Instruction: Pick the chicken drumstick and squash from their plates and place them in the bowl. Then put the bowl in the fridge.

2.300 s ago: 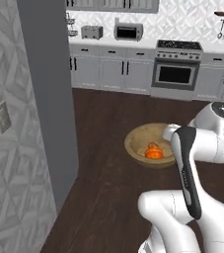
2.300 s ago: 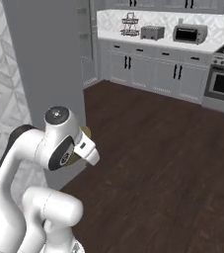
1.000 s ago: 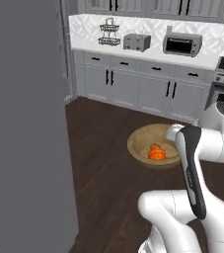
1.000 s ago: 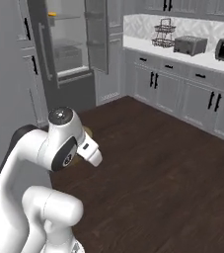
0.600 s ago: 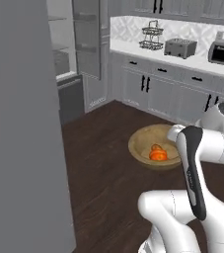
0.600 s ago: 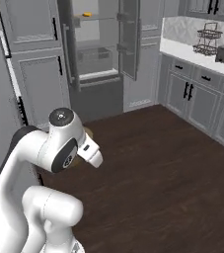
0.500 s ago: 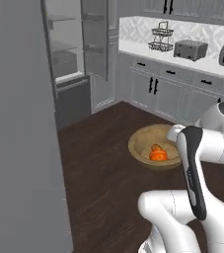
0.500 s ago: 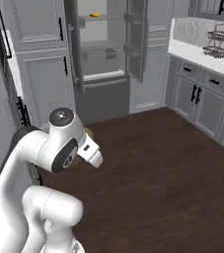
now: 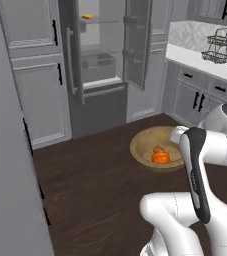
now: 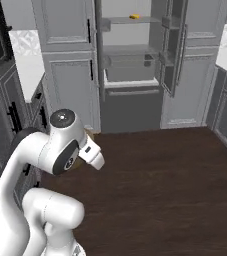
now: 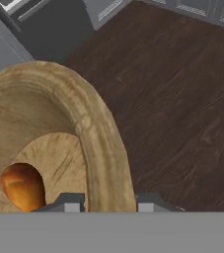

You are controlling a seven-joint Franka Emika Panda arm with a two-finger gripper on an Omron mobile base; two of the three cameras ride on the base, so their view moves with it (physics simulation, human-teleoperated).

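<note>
Ahead of the open grey fridge, our hand grips the tan wooden bowl; we should carry it level.

The fridge stands open at the top centre of the right base view, both doors swung wide. Bare dark floor lies between it and the arm. Its upper shelf carries a small yellow item; the middle shelf looks free.

Dark wood floor, grey cabinets
</note>
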